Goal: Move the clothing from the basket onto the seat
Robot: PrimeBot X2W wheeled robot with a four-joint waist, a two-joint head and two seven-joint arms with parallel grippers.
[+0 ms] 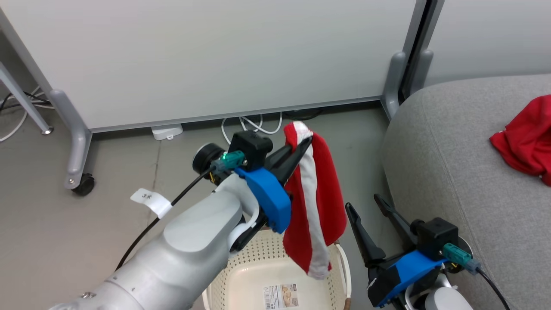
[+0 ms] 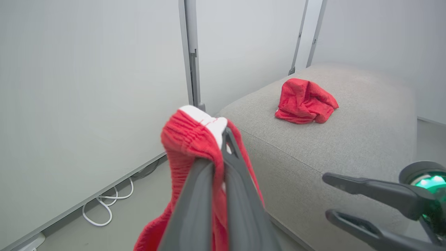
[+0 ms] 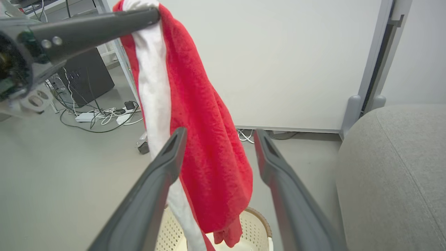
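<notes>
**First speaker:** Where is the striped clothing found?

**Second speaker:** The red garment with the white stripe [image 1: 316,202] is seen hanging in the air. Its top edge is pinched between the closed fingers of the left gripper [image 1: 303,146]. Its lower end dangles just above the cream basket [image 1: 262,247], on whose bottom a printed label [image 1: 280,296] is seen.

**First speaker:** And the other piece?

**Second speaker:** The plain red garment [image 1: 527,137] is seen crumpled on the grey sofa [image 1: 452,181], well apart from both grippers.

**First speaker:** How is the other tool placed?

**Second speaker:** The right gripper [image 1: 363,201] is seen with its fingers spread wide and nothing between them. It is placed just to the right of the hanging cloth, between basket and sofa. Behind, a white partition panel [image 1: 215,56] and loose cables [image 1: 254,125] on the floor [image 1: 43,224] are seen.
</notes>
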